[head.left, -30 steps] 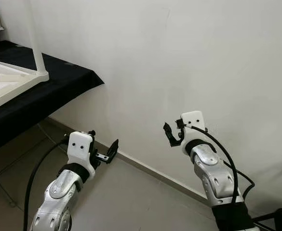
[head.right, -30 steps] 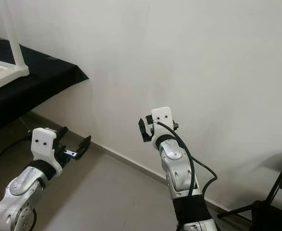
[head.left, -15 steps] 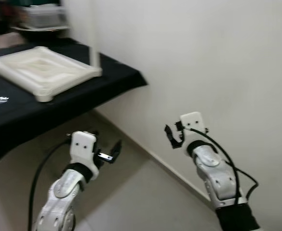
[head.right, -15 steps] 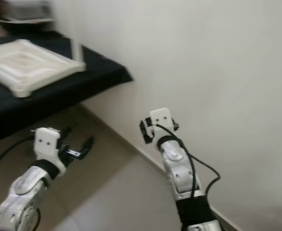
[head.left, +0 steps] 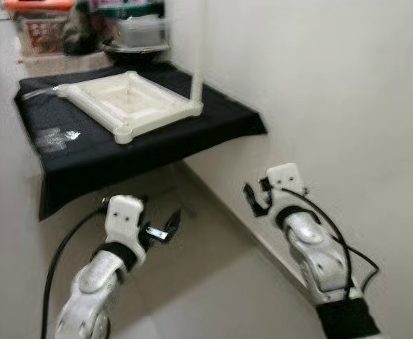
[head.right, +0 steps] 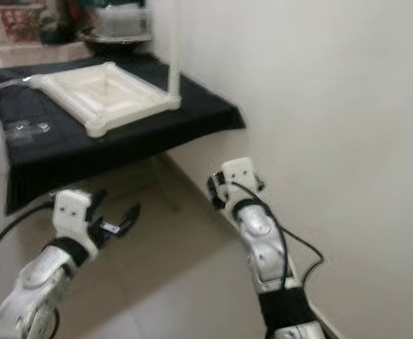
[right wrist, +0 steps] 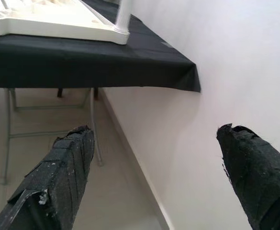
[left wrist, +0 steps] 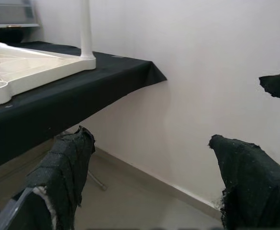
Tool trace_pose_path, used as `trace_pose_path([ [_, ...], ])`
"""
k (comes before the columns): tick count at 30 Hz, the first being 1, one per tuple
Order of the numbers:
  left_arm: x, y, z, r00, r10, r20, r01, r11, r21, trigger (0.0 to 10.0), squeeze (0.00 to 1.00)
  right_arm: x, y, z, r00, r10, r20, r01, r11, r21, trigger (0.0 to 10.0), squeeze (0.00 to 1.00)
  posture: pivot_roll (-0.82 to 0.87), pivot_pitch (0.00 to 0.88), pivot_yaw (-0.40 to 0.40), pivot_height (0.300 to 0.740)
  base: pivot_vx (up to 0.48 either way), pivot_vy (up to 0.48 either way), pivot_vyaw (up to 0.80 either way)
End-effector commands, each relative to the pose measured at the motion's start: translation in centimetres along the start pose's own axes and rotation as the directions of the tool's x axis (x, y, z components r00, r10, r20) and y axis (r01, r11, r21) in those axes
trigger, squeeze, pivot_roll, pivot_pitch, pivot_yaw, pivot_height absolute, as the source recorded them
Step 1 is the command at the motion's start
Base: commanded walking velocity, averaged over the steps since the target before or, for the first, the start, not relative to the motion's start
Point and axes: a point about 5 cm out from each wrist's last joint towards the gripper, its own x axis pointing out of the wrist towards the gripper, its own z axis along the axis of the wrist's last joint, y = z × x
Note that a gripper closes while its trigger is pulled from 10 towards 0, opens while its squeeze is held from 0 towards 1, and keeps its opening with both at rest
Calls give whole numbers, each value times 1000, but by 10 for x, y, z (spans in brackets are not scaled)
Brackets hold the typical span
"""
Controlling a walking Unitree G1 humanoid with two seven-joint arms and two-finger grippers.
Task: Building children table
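Though both the left hand [head.left: 165, 227] and right hand [head.left: 254, 200] gape empty, the stiff, light-looking tabletop [head.left: 128, 103] well ahead suits an edge grip

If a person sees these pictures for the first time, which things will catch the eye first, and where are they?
The eye goes first to the white tabletop frame, which lies upside down on the black-covered table at the upper left, with one white leg standing up at its corner next to the wall. Next come the two silver arms in front: the left gripper and the right gripper are both open and empty, held in the air above the floor, in front of the table's edge.
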Motion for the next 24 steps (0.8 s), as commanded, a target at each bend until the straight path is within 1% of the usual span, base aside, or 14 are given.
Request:
trace_pose_path([
  [1,1,-2,-1,1000,-11,-7,11,1000,6,10000,0,0,-3,-5,1000,-15,-16,15,1000,3,10000,0,70,0,-119,740,0,0,0],
  [4,1,-3,-1,1000,-14,-6,14,1000,10,10000,0,-1,-3,-6,1000,-14,-18,14,1000,0,10000,0,71,0,-120,740,0,0,0],
  [10,1,-3,-1,1000,-17,-5,17,1000,13,10000,0,0,-3,-6,1000,-14,-19,13,1000,-1,10000,0,70,0,-121,740,0,-452,0],
  [24,1,-3,0,1000,-12,0,12,1000,3,10000,0,0,-3,-7,1000,-14,-20,14,1000,1,10000,0,71,0,-119,740,0,0,0],
])
